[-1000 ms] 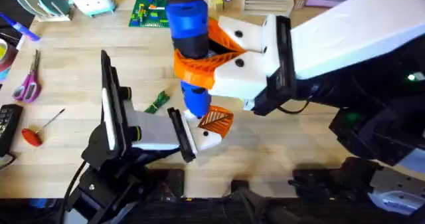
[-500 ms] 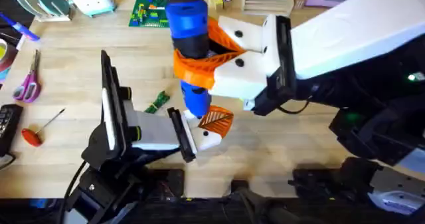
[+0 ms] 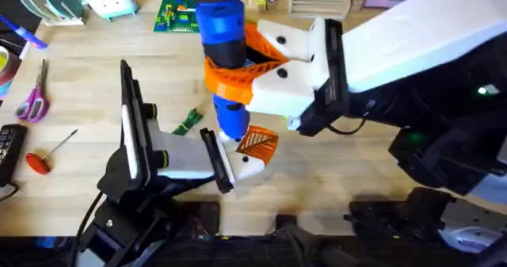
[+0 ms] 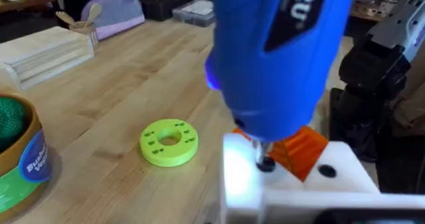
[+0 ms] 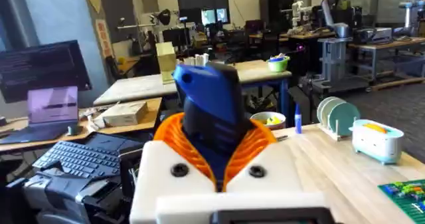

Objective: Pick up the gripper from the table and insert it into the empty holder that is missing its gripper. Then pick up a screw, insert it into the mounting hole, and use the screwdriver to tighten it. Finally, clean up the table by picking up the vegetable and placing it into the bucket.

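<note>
While the right gripper jaws pinch the screwdriver, it has edged slightly left.

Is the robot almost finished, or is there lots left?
About halfway. The orange gripper already sits in the holder. Right now the right tool presses the blue screwdriver down on it. The green vegetable lies on the table, not in the bucket yet.

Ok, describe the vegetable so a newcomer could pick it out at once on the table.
In the overhead view, find the big blue screwdriver standing upright in the right gripper. Just to its lower left, on bare wood, lies the vegetable: a small dark green leafy piece, unlike the red-handled tool nearer the table's left edge.
</note>
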Motion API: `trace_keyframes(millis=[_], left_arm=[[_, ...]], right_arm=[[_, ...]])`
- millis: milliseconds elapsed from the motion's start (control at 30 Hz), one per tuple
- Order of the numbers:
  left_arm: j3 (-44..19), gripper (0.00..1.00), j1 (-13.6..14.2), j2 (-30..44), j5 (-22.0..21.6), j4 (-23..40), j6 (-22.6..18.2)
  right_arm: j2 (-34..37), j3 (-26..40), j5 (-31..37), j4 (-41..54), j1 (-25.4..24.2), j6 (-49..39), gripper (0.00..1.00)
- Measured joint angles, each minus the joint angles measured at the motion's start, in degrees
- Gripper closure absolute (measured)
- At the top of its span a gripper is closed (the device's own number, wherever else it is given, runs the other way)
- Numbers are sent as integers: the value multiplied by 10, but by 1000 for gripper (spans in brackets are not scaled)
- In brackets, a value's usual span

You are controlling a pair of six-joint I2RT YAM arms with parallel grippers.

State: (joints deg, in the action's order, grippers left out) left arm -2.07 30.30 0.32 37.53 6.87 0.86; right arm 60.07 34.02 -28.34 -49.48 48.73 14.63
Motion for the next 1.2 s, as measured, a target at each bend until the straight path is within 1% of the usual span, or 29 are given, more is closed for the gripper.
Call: trace_keyframes(millis=[567,1200], left_arm=[[0,995,0,0,0,0,0],[0,995,0,0,0,0,0]], right_arm=[[0,0,0,-16,0,8,976],[0,0,0,-1,0,8,976]])
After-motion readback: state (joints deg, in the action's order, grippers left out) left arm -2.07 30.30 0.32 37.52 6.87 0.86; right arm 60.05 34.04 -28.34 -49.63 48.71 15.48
